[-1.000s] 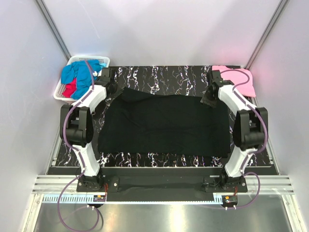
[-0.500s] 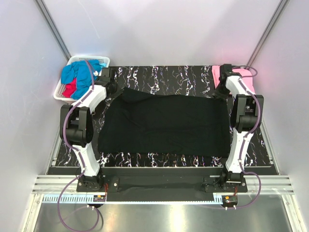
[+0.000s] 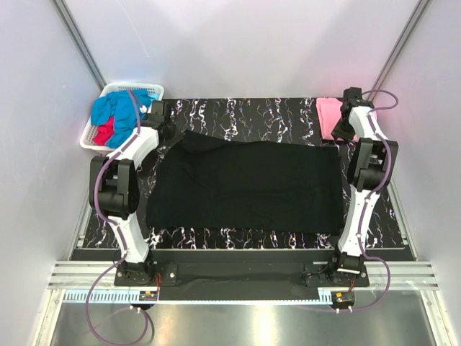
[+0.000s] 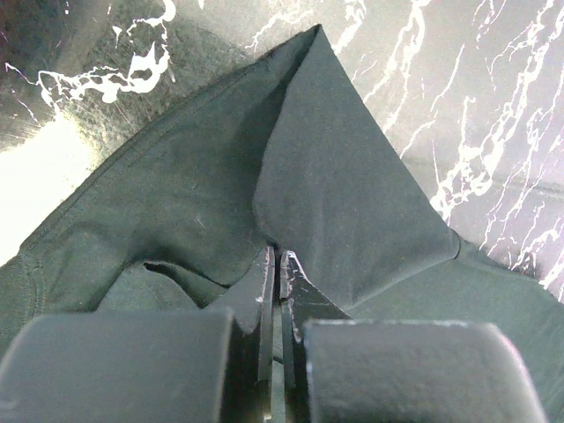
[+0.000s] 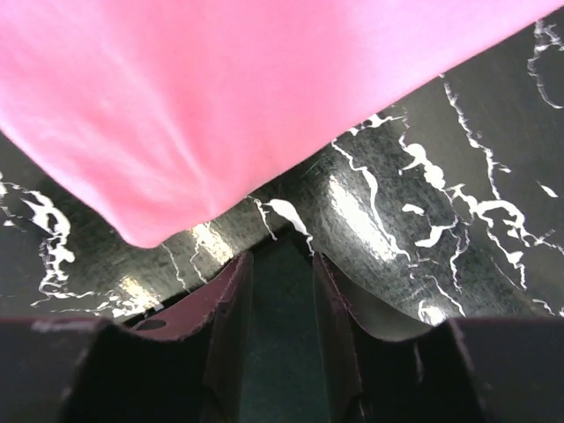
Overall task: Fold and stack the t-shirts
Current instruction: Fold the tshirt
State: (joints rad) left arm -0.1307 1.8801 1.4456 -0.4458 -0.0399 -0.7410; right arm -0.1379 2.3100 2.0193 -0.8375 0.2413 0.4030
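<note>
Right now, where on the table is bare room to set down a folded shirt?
Far strip of table, beyond the black t-shirt and left of the pink t-shirt. Thin near strip too. Crowded: the middle, and both far corners.

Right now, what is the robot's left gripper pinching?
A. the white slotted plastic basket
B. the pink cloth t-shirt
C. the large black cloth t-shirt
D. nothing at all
C: in the left wrist view the left gripper is shut, with a raised fold of the large black cloth t-shirt caught in it.
</note>
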